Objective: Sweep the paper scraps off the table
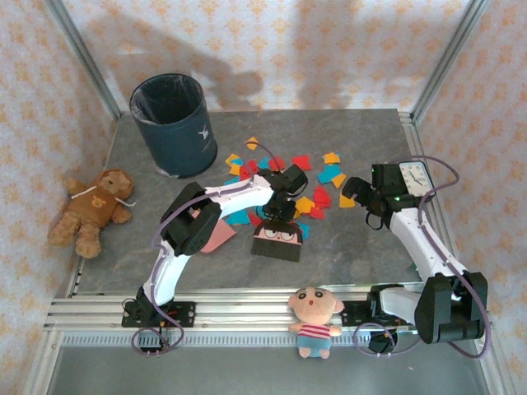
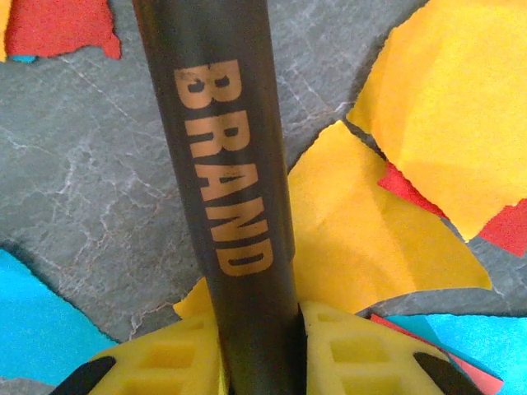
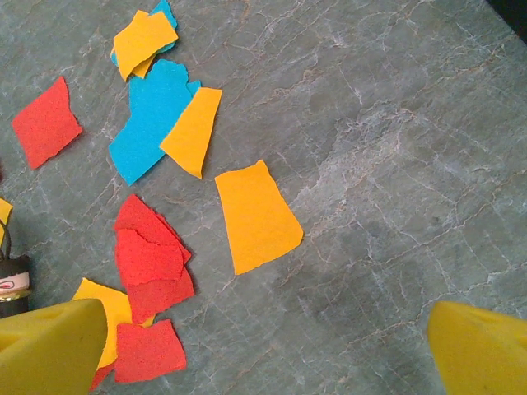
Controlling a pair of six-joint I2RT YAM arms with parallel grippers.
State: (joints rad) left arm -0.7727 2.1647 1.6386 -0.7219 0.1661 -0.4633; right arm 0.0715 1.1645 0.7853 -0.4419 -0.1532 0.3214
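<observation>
**Covered, cropped and unreadable parts**

From above, the left arm [image 1: 216, 202] covers most of the dustpan [image 1: 216, 239] and several scraps [image 1: 239, 217]. The right gripper [image 1: 368, 206] is too small and dark there to read its jaws. In the left wrist view the handle [image 2: 230, 181] runs off the top and bottom edges. The left gripper [image 2: 259, 350] and its fingers [image 2: 165, 362] are cut by the bottom edge, and every scrap is cropped or partly under the handle. In the right wrist view both fingertips [image 3: 49, 346] are cut by the bottom edge, and a dark thing [image 3: 11, 284] at the left edge is cropped past telling.
</observation>
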